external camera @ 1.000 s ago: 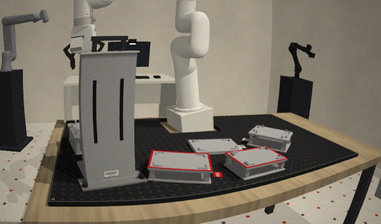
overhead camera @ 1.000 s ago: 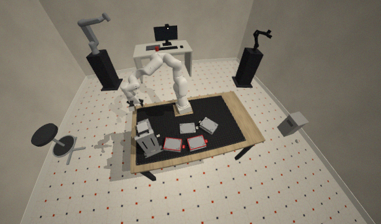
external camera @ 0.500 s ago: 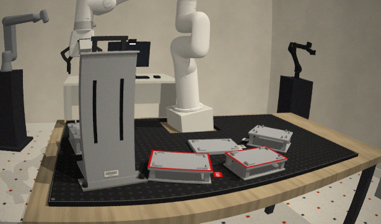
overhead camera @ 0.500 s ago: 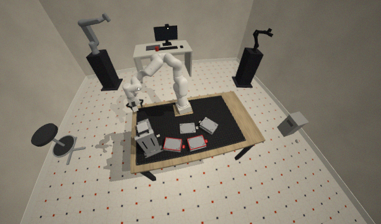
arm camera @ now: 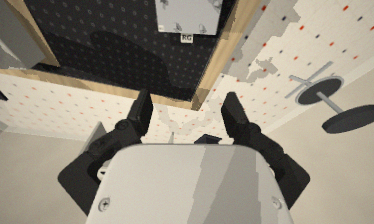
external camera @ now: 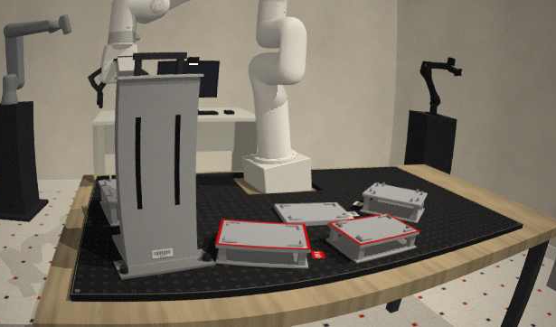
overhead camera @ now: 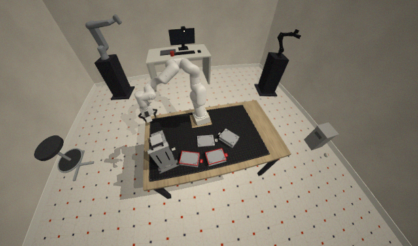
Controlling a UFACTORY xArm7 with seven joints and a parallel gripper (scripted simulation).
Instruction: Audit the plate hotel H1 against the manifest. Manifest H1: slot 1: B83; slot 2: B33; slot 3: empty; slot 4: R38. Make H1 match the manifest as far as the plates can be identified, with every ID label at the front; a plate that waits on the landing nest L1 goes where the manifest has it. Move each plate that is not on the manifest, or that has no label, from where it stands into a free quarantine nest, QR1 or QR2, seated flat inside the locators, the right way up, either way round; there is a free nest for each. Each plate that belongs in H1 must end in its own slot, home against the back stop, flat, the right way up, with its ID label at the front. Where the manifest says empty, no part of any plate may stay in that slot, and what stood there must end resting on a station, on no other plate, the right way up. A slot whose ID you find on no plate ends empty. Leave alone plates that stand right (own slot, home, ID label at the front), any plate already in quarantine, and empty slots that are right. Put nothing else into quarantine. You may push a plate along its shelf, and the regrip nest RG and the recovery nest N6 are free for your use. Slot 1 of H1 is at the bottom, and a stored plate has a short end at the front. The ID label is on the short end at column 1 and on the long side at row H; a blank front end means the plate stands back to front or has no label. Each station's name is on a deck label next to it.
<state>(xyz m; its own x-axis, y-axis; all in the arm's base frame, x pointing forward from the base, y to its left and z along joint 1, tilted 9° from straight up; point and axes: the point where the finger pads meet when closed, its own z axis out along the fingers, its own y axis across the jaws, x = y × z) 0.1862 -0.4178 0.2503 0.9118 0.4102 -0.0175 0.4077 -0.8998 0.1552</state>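
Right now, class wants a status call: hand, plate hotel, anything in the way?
Hand open, empty, off the table's corner behind the plate hotel. Both red-edged nests bare. No plates visible from here. Nothing blocking.

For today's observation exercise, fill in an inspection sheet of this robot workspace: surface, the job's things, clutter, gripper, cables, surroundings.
Surface: wooden table covered by a black dotted mat.
Job's things: grey plate tower seen from its back; two red-edged nests, both bare on top; a low grey nest; a raised grey nest; another nest labelled RG.
Clutter: nothing seen.
Gripper: gripper open, holding nothing, past the table's corner, above the floor.
Cables: nothing seen.
Surroundings: desk with monitor, stool, two other arms on black pedestals, grey box on the floor.
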